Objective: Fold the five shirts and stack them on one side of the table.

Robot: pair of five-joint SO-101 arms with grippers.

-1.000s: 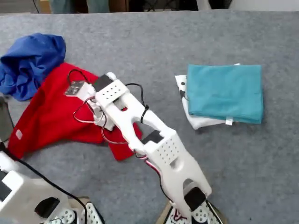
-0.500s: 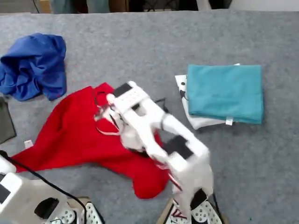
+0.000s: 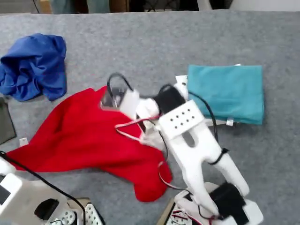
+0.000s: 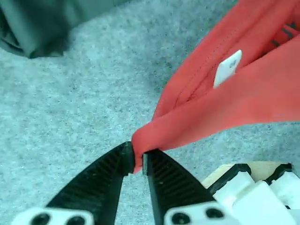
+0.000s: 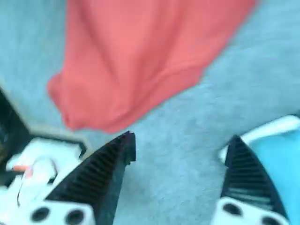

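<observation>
Risk points at the spreading step for the red shirt (image 3: 79,140). The left gripper (image 4: 137,159) is clamped on a thin tip of the shirt's near-left corner, low over the grey table (image 3: 140,42). The cloth fans out from that pinch toward the centre, with a white tag (image 4: 226,68) showing on a fold. The right gripper (image 5: 182,140) hangs with its claws wide apart and nothing between them, over the table between the shirt's right edge and the folded stack. The red shirt lies unfolded and rumpled at near left-centre. At right, the teal shirt (image 3: 225,93) rests folded on the white shirt (image 3: 197,121). The blue shirt (image 3: 33,65) sits crumpled at far left, and a dark garment (image 3: 4,124) lies at the left edge, so by this count 2 of 5 are folded.

Likely failures:
(1) The left hold takes in only a small bit of cloth, so a pull across the felt-like surface could slip it free.
(2) The right arm stands just beside the stack, so a sweep to the right could nudge the teal shirt out of square.
(3) A 1-sided pull would leave the red shirt bunched rather than flat.
(4) The loose wires (image 3: 136,124) on the right arm hang close to the cloth and could snag it.
</observation>
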